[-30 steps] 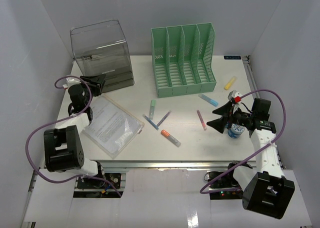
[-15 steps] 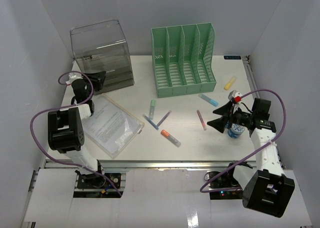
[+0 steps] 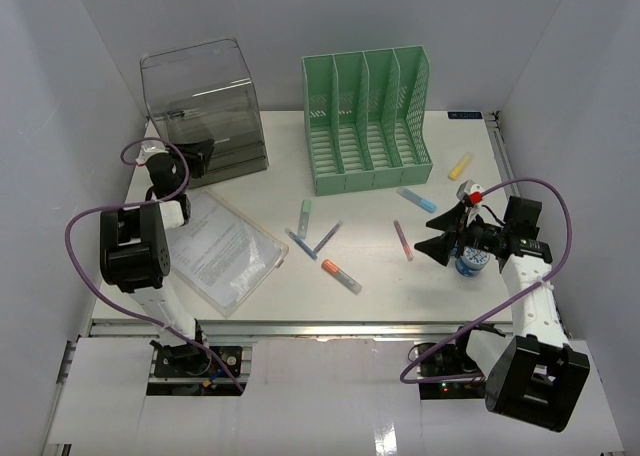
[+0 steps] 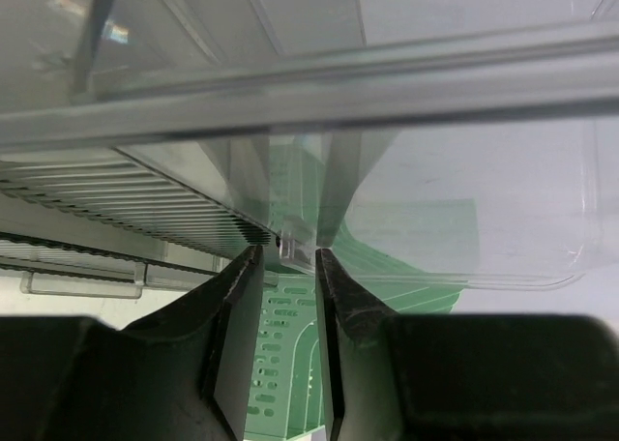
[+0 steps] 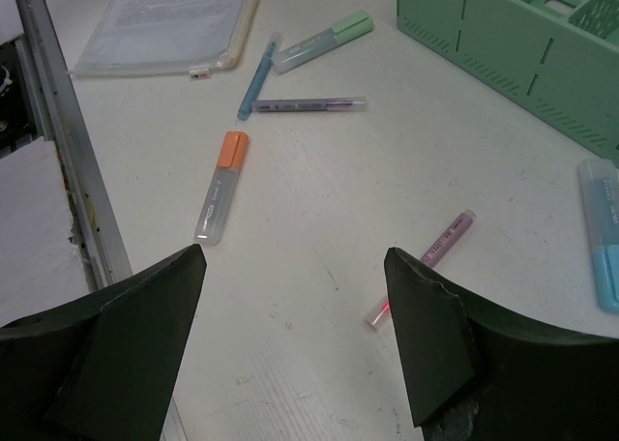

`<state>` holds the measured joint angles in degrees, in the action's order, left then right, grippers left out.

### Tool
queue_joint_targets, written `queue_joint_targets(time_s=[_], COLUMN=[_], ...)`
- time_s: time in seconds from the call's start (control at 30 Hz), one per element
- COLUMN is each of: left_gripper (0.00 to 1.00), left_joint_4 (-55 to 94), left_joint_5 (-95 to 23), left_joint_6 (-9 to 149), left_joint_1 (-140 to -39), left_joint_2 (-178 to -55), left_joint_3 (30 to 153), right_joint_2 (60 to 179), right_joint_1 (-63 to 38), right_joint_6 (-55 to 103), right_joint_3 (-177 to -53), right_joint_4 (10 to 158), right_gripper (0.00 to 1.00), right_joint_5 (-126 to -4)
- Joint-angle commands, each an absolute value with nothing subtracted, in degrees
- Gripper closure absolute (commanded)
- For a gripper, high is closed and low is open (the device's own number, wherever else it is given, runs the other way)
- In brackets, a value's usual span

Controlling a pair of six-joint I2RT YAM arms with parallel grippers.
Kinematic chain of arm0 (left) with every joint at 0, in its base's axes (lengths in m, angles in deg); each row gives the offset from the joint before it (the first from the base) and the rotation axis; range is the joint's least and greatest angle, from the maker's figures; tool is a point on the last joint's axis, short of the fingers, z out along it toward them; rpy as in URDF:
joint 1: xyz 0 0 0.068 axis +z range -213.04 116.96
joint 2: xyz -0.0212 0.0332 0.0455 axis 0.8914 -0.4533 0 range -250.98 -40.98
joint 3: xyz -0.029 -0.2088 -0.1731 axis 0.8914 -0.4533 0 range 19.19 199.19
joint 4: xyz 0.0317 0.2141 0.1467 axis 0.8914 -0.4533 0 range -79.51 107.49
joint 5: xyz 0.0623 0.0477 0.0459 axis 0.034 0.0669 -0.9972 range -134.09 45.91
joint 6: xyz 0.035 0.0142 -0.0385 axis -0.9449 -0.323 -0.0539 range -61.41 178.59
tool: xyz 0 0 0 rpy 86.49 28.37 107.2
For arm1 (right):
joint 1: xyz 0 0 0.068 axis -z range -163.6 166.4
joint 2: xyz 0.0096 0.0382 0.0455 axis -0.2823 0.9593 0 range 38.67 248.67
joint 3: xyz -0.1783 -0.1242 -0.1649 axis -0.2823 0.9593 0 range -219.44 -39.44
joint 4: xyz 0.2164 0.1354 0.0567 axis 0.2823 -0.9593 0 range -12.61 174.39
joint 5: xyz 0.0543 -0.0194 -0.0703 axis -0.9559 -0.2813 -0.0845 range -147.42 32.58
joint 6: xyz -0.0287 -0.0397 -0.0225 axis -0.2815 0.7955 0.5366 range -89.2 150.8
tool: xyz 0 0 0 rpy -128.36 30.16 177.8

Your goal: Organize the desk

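Note:
The white desk [image 3: 380, 286] holds loose markers: orange [image 3: 340, 275], pink [image 3: 402, 239], light blue [image 3: 416, 200], yellow [image 3: 459, 166], green [image 3: 304, 218], and two thin pens [image 3: 312, 241]. My left gripper [image 3: 200, 156] is at the front of the clear drawer box [image 3: 205, 106]. In the left wrist view its fingers [image 4: 288, 252] stand narrowly around a small clear drawer handle [image 4: 296, 249]. My right gripper [image 3: 440, 234] is open and empty above the desk's right side; in the right wrist view [image 5: 295, 267] the pink marker [image 5: 426, 265] lies near its right finger and the orange marker [image 5: 221, 187] near its left.
A green slotted file rack [image 3: 368, 116] stands at the back middle. A clear document pouch [image 3: 220, 248] lies at the front left. A small blue-and-white object [image 3: 470, 264] sits under my right arm. The metal rail [image 5: 68, 170] runs along the near edge.
My left gripper has moved back, up to the drawer box front, and its arm has swung toward the far left. The right arm has not moved.

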<state>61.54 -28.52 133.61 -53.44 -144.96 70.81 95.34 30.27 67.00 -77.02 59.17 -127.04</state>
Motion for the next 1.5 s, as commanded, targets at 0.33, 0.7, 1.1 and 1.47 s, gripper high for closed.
queue_joint_targets(time_s=[0.33, 0.7, 1.1, 1.47], left_gripper=[0.9, 1.0, 1.0, 1.0], left_joint_4=[68.56, 72.43, 71.71, 70.48], left_joint_5=[-28.71, -24.67, -23.12, -23.09], left_joint_6=[134.86, 134.01, 133.49, 136.4], left_joint_1=[-53.29, -53.29, -53.3, -52.94], left_joint_2=[-145.97, -135.06, -126.0, -123.27], left_joint_3=[71.08, 61.92, 57.01, 57.51], right_joint_2=[95.8, 94.65, 118.67, 156.63], right_joint_1=[30.93, 28.89, -6.9, -16.12], right_joint_6=[67.65, 64.06, 41.59, 24.13], right_joint_3=[-76.32, -73.37, -104.21, -152.09], right_joint_4=[59.25, 65.11, 73.22, 75.62], right_gripper=[0.19, 0.2, 0.16, 0.1], right_joint_5=[-128.84, -132.03, -104.1, -108.9])
